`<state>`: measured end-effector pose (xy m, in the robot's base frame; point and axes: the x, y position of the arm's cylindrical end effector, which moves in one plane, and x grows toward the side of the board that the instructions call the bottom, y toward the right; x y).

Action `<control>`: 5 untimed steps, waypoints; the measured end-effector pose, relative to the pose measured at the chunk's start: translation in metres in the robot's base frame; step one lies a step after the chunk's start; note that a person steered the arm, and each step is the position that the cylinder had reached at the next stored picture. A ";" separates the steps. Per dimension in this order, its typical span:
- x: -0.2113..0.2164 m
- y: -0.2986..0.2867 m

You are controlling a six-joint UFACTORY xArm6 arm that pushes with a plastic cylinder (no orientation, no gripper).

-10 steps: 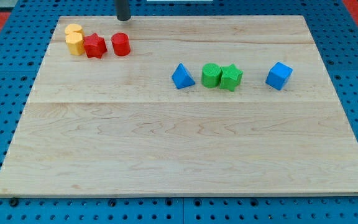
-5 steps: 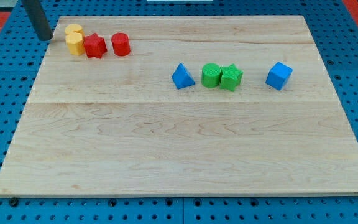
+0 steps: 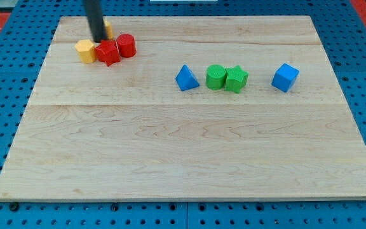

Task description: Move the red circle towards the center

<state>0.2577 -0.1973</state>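
The red circle block (image 3: 126, 46) sits near the board's top left, touching a red star block (image 3: 107, 52) on its left. My tip (image 3: 98, 39) is just above the red star, up and to the left of the red circle. A yellow block (image 3: 86, 51) lies left of the star. Another yellow block (image 3: 108, 28) shows partly behind the rod.
A blue triangle block (image 3: 185, 78), a green circle block (image 3: 215, 77) and a green star block (image 3: 236, 79) stand in a row right of the middle. A blue cube (image 3: 285, 77) is further right. The wooden board (image 3: 189, 152) lies on a blue pegboard.
My tip swung from the board's top edge out to the left, then back in among the yellow blocks. The two yellow blocks are now apart, and the red star shifted right against the red circle.
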 end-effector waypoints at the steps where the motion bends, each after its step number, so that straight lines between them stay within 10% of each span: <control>1: 0.000 -0.002; 5: 0.007 0.066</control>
